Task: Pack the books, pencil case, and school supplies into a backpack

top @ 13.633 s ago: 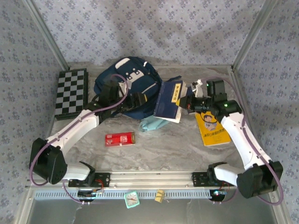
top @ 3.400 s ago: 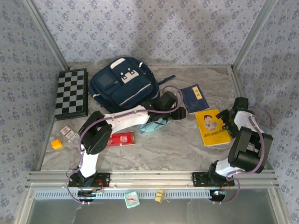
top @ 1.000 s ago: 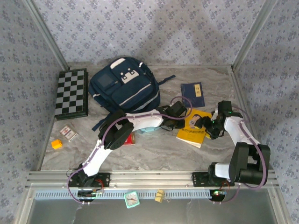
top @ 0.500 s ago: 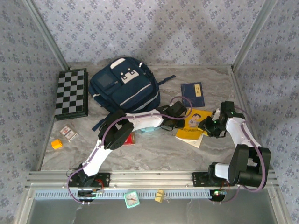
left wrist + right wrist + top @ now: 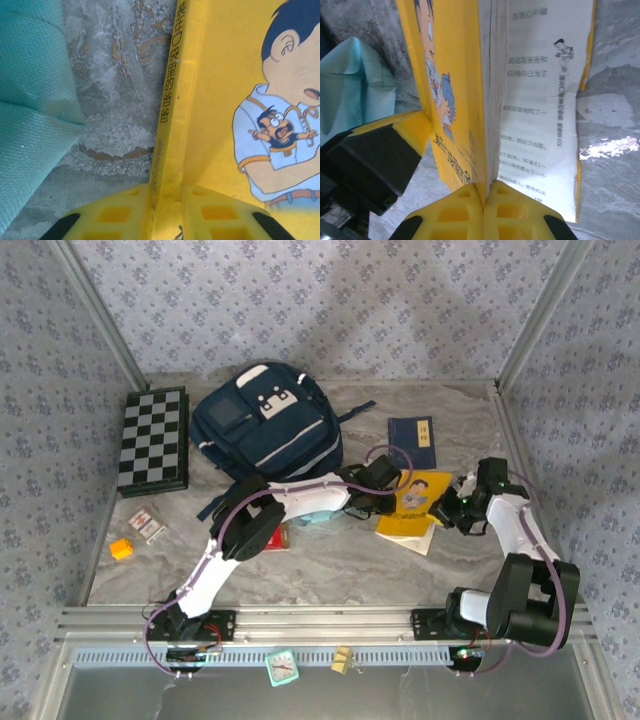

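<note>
The yellow book (image 5: 415, 502) sits right of centre, raised on edge between both grippers. My left gripper (image 5: 373, 502) is shut on its spine (image 5: 172, 100), pads (image 5: 125, 212) pressed to either side. My right gripper (image 5: 450, 509) is shut on the opposite edge, pinching the front cover (image 5: 452, 75) and most pages, while a printed white page (image 5: 545, 100) hangs loose. The teal pencil case (image 5: 318, 518) lies under the left arm, left of the book (image 5: 30, 125). A navy book (image 5: 412, 441) lies behind. The navy backpack (image 5: 265, 430) rests at the back left. A red box (image 5: 279, 537) peeks from under the left arm, and an orange block (image 5: 121, 549) sits far left.
A chequered board (image 5: 153, 440) lies at the back left beside the backpack. Two small cards (image 5: 148, 527) rest near the orange block. Patterned walls and metal posts close in the table on three sides. Bare marble shows along the front.
My right gripper has closed on the yellow book's right edge and drawn slightly back right, tipping the book more upright. The left gripper has stayed on the spine.
</note>
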Controlling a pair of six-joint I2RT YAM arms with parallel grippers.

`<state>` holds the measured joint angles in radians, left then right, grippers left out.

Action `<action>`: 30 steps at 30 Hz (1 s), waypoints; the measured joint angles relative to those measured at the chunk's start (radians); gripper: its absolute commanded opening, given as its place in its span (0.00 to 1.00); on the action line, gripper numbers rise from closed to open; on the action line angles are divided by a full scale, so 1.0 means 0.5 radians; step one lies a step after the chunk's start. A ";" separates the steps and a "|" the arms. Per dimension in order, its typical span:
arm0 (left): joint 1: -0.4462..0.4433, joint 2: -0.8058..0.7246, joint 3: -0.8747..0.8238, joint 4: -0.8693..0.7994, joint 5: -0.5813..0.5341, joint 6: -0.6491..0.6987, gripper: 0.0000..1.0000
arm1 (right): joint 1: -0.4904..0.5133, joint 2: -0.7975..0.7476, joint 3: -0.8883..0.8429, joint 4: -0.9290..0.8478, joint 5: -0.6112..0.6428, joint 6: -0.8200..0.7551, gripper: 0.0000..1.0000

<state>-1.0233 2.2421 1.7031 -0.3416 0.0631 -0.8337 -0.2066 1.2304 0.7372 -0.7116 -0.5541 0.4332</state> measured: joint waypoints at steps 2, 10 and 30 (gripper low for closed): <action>0.000 -0.032 -0.008 -0.012 0.008 0.010 0.32 | -0.025 -0.054 0.001 -0.009 -0.014 0.000 0.00; 0.110 -0.600 -0.317 0.003 0.108 0.025 0.61 | -0.053 -0.284 0.146 -0.116 -0.044 0.014 0.00; 0.708 -1.273 -0.905 0.652 0.867 -0.124 0.90 | 0.568 -0.120 0.671 0.475 -0.591 0.249 0.00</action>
<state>-0.6693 1.6054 1.2507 -0.0158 0.4969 -0.8955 0.0772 1.1706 1.0729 -0.4744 -0.8494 0.5575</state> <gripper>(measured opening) 0.925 0.053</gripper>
